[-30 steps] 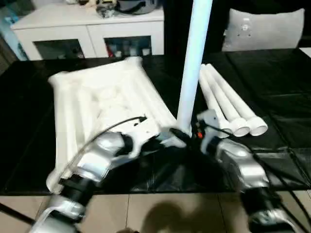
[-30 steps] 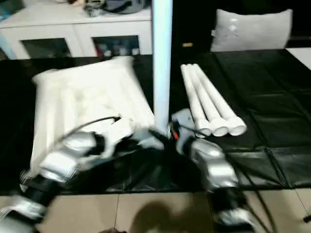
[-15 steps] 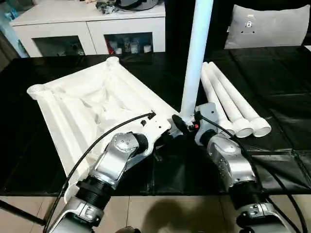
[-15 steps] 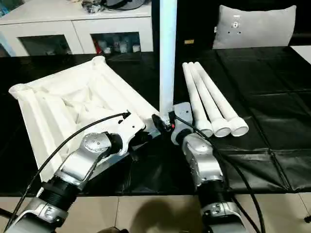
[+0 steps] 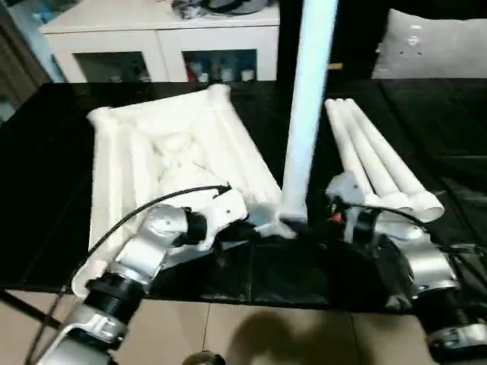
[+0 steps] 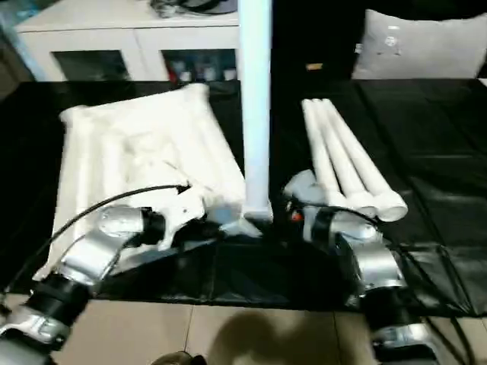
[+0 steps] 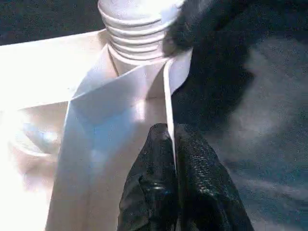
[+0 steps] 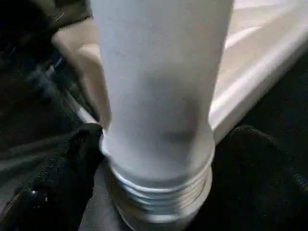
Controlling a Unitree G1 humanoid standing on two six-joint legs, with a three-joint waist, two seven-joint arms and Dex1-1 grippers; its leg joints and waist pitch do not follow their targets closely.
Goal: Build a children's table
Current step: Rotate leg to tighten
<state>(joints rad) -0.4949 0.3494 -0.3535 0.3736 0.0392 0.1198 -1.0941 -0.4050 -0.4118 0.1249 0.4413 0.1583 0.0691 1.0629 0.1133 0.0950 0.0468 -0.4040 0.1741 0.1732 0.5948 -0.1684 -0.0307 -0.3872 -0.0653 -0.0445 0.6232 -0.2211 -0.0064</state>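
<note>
The children's table's white tabletop (image 5: 152,152) lies ribbed side up on the black surface. One white leg (image 5: 308,106) stands upright in the near right corner socket, its threaded base (image 8: 159,192) showing. My left gripper (image 7: 171,144) is shut on the thin rim of the tabletop just beside that socket. At the foot of the leg is my right gripper (image 5: 316,220), open, with one black finger (image 8: 62,168) on each side of the leg. Three more legs (image 5: 373,160) lie side by side to the right.
A white cabinet with glass doors (image 5: 160,46) stands behind the table. A grey cushion (image 5: 434,46) sits at the back right. The black-covered table's front edge (image 5: 251,293) runs just below my forearms, with tiled floor beyond.
The head camera has shifted. My right gripper's fingers have spread apart from the leg's base. My left gripper stays pinched on the rim, and the leg still stands upright.
</note>
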